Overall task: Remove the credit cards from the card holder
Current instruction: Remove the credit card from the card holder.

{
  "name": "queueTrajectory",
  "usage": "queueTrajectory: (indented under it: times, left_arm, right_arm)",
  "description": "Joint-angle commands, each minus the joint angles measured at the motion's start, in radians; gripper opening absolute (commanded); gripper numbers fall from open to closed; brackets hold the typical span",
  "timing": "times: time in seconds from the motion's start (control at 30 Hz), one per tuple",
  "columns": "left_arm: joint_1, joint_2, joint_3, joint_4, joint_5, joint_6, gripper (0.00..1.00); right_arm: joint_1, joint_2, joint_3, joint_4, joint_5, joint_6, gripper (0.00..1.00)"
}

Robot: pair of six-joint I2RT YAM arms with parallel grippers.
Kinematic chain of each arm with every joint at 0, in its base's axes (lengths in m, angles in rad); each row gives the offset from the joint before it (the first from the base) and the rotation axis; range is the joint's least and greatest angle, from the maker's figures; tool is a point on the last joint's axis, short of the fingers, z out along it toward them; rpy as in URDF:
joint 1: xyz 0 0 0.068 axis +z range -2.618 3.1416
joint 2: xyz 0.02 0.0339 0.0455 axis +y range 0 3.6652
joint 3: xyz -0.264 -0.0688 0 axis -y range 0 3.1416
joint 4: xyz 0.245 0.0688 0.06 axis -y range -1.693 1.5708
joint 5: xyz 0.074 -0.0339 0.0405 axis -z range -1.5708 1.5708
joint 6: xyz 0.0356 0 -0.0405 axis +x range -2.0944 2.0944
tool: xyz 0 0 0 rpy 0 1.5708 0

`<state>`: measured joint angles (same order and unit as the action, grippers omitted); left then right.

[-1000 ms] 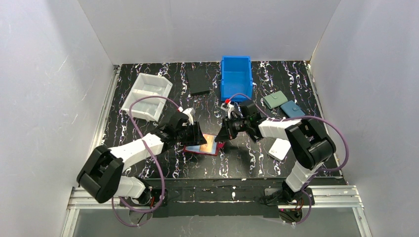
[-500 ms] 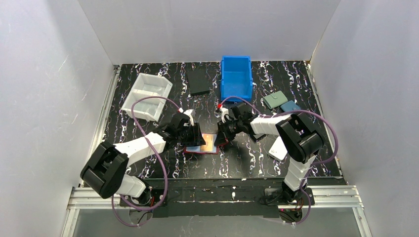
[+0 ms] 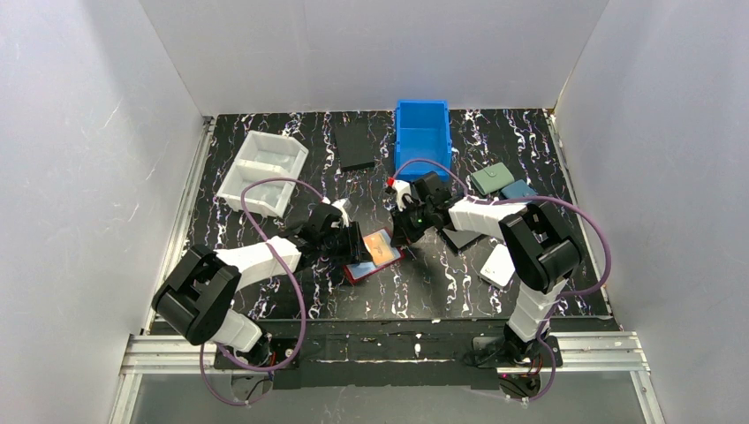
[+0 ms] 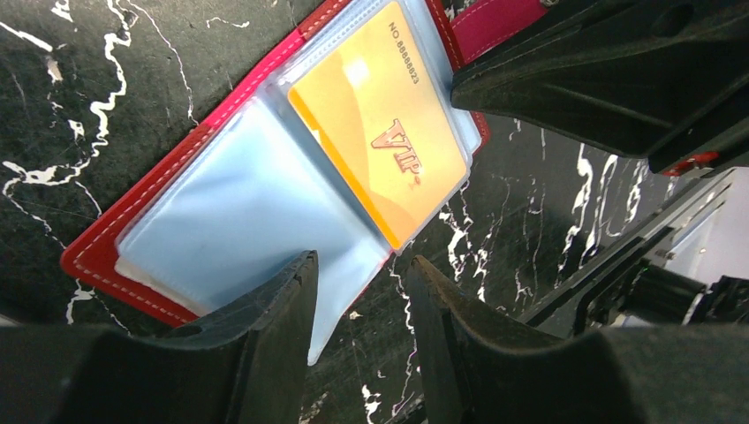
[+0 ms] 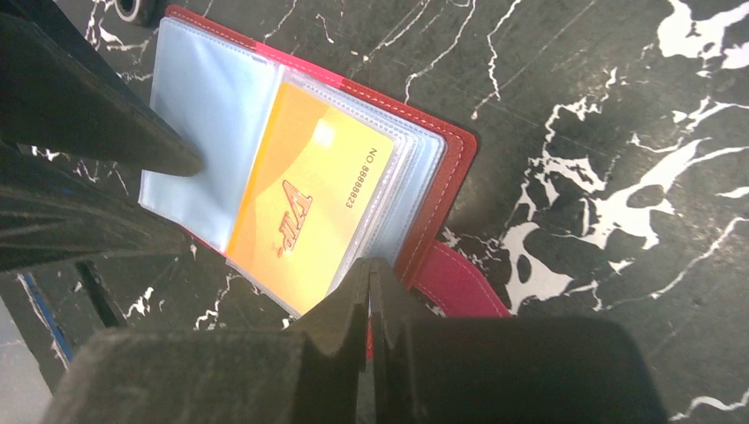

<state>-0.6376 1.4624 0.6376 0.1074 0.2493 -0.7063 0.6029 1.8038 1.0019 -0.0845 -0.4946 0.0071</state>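
The left arm (image 3: 256, 256) and the right arm (image 3: 481, 216) rise from their bases at the near edge of the black marbled table (image 3: 442, 291) and converge on one spot near its middle.

The card holder (image 4: 221, 221) lies at that spot, opened flat on the table with its red cover down and its pale blue-grey sleeves facing up. A white wallet (image 3: 499, 265) lies at about the same depth, to the right and well apart from it.

Left gripper (image 4: 360, 265): the jaws are parted by a narrow gap and clamp nothing. One pale sleeve lies flat on the holder beneath the fingertips.

Right gripper (image 5: 369, 265): the fingers are pressed together, with only a hairline slit between them. The tips sit at the edge of the sleeve stack, just beside the red cover and the snap tab (image 5: 459, 283). It cannot be determined whether a sleeve is caught between them.

The orange credit card (image 5: 305, 208) is seated inside a clear sleeve on the page next to the right gripper. It lies flat, printed "VIP" with a number along one edge.

Farther back, a black flat case (image 3: 461, 238) lies partly under the right forearm. Beyond it on the right, a blue wallet (image 3: 519, 189) and a teal-green wallet (image 3: 492, 178) lie side by side, touching. A white divided tray (image 3: 263, 172) stands at the far left. A second black case (image 3: 356, 146) and a blue bin (image 3: 422, 140) occupy the far edge.
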Motion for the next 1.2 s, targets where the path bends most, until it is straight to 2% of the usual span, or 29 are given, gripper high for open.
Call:
queueTrajectory:
  times: [0.0, 0.37, 0.57, 0.73, 1.0, 1.17]
  left_arm:
    - [0.003, -0.064, -0.039, 0.064, -0.011, -0.095, 0.40]
    - [0.003, -0.072, -0.052, 0.190, -0.011, -0.225, 0.40]
    - [0.007, -0.030, -0.059, 0.221, -0.048, -0.271, 0.39]
    - [0.007, -0.010, -0.061, 0.232, -0.068, -0.276, 0.39]
    - [0.008, 0.076, -0.043, 0.236, -0.076, -0.252, 0.38]
    - [0.008, 0.105, -0.039, 0.236, -0.071, -0.249, 0.38]
  right_arm:
    - [-0.022, -0.045, 0.008, -0.072, -0.041, -0.089, 0.11]
    - [-0.040, -0.086, 0.030, -0.031, -0.225, -0.036, 0.15]
    - [-0.044, -0.024, 0.021, 0.041, -0.294, 0.093, 0.16]
    - [-0.050, 0.022, 0.021, 0.074, -0.289, 0.147, 0.17]
    - [-0.068, 0.040, 0.026, 0.055, -0.198, 0.138, 0.24]
    - [-0.069, 0.061, 0.032, 0.042, -0.202, 0.133, 0.24]
